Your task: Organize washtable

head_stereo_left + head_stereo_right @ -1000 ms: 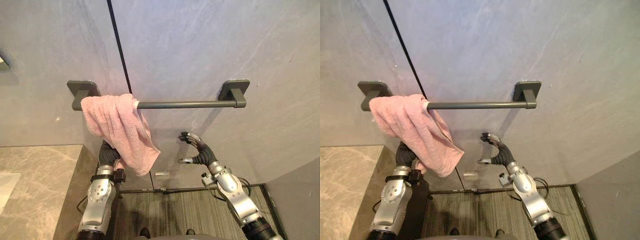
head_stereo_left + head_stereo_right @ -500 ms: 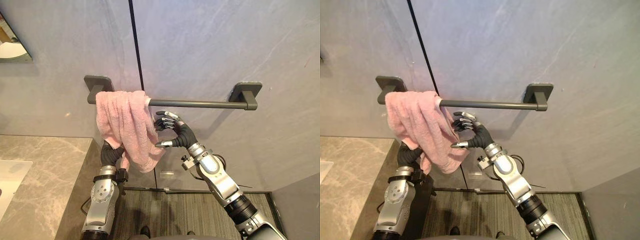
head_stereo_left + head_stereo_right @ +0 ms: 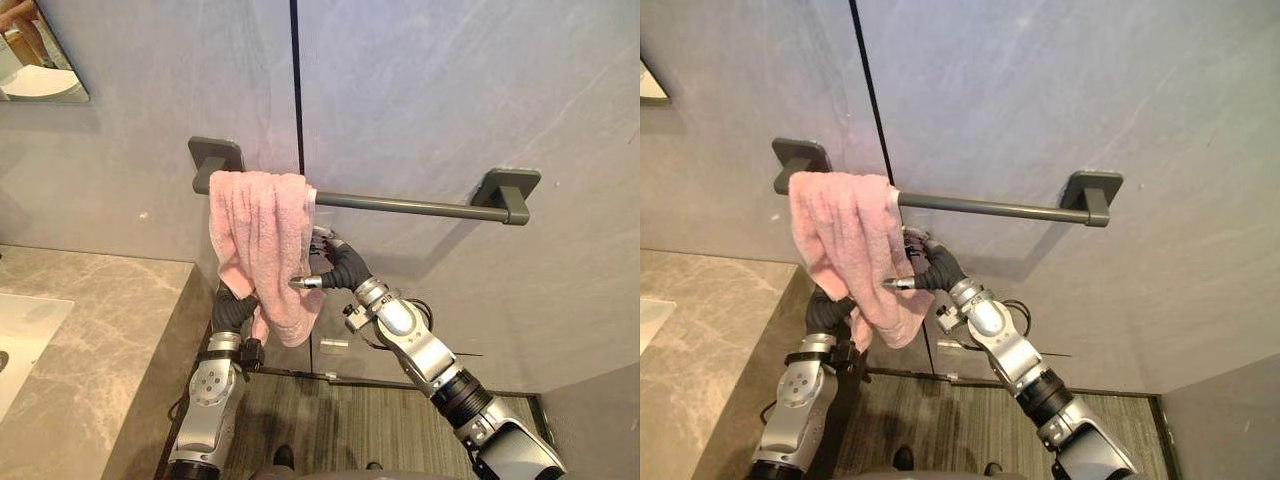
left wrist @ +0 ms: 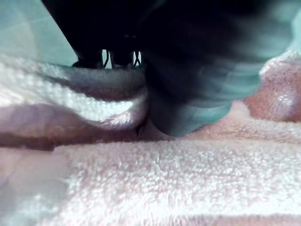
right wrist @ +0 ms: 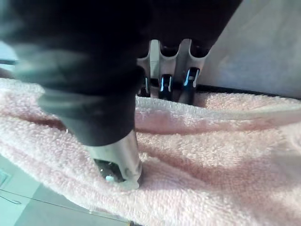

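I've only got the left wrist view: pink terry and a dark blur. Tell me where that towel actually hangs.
Observer: The pink towel is draped over the left end of the dark wall rail, bunched rather than spread.
Operator: Report the right hand.
Observer: The right hand is closing on the towel's right edge, thumb in front and fingers behind.
Operator: Place my left hand.
Observer: The left hand is up under the towel's hanging lower end, beside the marble counter.

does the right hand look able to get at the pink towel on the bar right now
Probably yes: the right hand is at the towel, with its thumb on the front and its fingers behind a fold, and nothing is between them.
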Controlling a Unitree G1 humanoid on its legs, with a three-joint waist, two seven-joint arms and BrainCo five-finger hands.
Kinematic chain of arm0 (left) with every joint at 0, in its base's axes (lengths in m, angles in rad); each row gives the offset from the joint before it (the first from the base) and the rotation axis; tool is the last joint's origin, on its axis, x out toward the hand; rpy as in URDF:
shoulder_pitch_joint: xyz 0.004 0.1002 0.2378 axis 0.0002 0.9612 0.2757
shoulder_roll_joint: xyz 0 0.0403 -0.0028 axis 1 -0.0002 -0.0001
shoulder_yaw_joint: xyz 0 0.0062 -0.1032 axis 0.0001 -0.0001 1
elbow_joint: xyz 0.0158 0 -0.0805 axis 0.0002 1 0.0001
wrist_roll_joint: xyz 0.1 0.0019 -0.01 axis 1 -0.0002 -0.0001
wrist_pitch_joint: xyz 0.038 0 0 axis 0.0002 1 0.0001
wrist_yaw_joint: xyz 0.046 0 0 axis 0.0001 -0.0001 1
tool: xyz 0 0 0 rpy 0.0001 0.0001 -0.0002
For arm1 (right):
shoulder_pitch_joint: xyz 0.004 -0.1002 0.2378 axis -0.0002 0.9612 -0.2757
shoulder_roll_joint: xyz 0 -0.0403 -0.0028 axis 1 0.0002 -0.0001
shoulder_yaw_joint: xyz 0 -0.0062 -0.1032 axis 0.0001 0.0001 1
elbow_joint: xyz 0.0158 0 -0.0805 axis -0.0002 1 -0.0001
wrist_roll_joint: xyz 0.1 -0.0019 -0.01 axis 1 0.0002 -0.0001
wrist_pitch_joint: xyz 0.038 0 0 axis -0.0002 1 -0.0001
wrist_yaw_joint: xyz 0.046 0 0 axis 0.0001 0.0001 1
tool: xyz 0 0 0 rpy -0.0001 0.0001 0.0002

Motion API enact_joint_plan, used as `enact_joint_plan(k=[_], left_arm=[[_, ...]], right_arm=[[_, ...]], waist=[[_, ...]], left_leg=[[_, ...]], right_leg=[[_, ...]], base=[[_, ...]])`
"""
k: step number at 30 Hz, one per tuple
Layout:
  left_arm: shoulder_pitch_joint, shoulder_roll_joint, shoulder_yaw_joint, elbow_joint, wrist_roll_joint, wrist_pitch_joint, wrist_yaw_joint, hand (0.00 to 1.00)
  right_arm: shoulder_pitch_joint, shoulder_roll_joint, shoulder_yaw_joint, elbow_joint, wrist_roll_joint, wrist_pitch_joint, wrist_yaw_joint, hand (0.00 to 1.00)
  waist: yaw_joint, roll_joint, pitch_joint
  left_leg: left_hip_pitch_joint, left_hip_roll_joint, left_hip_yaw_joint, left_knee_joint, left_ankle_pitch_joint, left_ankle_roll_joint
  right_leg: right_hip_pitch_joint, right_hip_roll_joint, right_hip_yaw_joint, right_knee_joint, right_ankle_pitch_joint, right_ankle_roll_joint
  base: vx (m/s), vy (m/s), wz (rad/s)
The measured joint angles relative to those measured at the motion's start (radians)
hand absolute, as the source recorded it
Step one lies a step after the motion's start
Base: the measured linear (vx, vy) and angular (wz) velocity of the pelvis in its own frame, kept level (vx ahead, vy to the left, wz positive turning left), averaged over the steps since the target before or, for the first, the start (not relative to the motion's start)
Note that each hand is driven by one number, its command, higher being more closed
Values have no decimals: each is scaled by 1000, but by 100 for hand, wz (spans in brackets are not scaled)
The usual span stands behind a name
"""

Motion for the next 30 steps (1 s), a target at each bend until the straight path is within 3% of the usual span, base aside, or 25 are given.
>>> enact_joint_plan(k=[22,30], left_arm=[[0,0,2,0,0,-1,-2,100],[0,-5,59,0,1,-1,-4,100]], right_arm=[[0,-12,15,3,0,0,9,100],[97,-13,-99,-51,-1,-2,12,100]], waist=[[0,-2,0],[-1,-1,0]], left_leg=[[7,4,18,0,-1,-1],[13,1,23,0,-1,-1]], right_leg=[[1,4,23,-1,0,0],[0,0,24,4,0,0]], base=[[-10,-1,-2],[0,0,0]])
